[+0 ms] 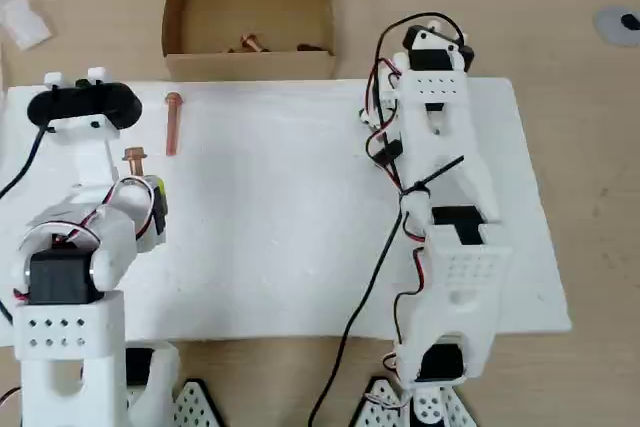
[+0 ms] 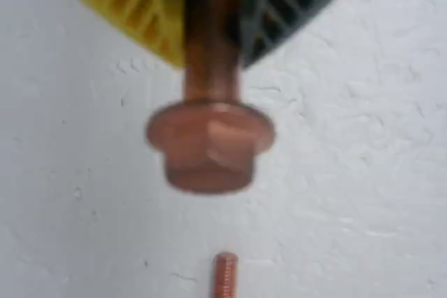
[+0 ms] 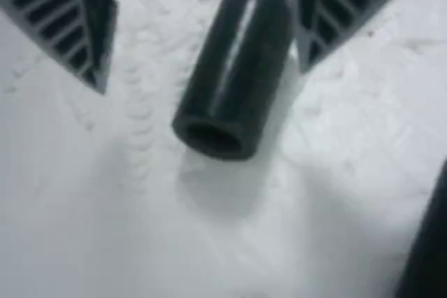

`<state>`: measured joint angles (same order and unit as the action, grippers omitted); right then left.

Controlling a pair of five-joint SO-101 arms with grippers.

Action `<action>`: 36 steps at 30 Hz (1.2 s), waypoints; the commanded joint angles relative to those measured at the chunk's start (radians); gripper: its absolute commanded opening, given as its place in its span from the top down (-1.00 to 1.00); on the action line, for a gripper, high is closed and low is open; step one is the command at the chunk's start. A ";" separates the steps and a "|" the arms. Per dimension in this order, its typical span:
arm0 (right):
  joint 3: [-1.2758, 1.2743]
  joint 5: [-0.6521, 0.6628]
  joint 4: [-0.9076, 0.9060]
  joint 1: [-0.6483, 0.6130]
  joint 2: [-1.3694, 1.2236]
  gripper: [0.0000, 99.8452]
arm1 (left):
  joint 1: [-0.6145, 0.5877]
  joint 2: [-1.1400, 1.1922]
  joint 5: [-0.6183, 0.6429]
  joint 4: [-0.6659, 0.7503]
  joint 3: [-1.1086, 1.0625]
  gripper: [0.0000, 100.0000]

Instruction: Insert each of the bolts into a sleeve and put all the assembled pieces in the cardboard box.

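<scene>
Over the white pad point(image 1: 300, 227), left pincer point(image 2: 209, 40) clamps the bolt point(image 2: 209, 137) by its shank: rigid copper-coloured metal, probably slick. Right pincer point(image 3: 202, 71) gapes astride the sleeve point(image 3: 230, 102), lying flat. It looks stiff, light and likely to roll, so grab mid-barrel.

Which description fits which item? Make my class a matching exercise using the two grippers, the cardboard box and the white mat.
Column A
1. left gripper
2. right gripper
3. cardboard box
4. white mat

Column B
a. a loose bolt lies on it
b. shut on a copper bolt
c. copper pieces inside
d. open, either side of a black sleeve

Pairs: 1-b, 2-d, 3-c, 4-a
</scene>
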<state>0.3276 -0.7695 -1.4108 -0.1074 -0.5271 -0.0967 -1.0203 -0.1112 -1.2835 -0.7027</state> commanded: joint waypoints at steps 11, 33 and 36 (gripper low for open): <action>0.058 -0.014 0.101 -0.054 -0.039 0.58 | 0.014 -0.022 -0.005 0.023 0.006 0.99; 0.047 -0.012 0.100 -0.053 -0.113 0.93 | 0.014 -0.022 -0.006 0.025 0.006 0.99; 0.047 -0.009 0.100 -0.054 -0.113 0.93 | 0.014 -0.022 -0.006 0.025 0.006 0.99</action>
<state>0.3491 -0.7756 -1.3188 -0.1381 -0.6391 -0.0967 -1.0219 -0.1112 -1.2835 -0.7027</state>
